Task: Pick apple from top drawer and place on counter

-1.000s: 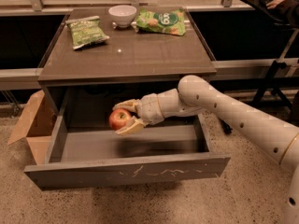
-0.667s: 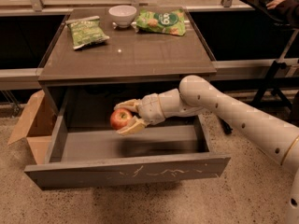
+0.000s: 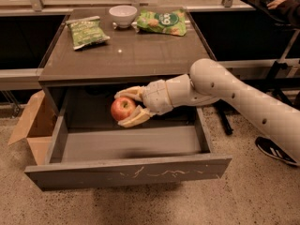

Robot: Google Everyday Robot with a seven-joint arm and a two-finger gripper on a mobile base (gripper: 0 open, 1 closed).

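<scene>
The red apple (image 3: pixel 122 108) with yellowish patches is held between the two pale fingers of my gripper (image 3: pixel 125 108), above the floor of the open top drawer (image 3: pixel 131 173) and just below the counter's front edge. The arm reaches in from the right. The grey drawer is pulled far out, its scratched front panel facing the camera. The brown counter (image 3: pixel 136 50) lies above it.
On the counter stand a white bowl (image 3: pixel 123 15), a green snack bag (image 3: pixel 86 31) at the left and another green bag (image 3: pixel 162 21) at the back right. An open cardboard box (image 3: pixel 33 128) sits on the floor left of the cabinet. A person's shoe (image 3: pixel 274 151) is at the right.
The gripper with the apple has risen a little inside the open drawer.
</scene>
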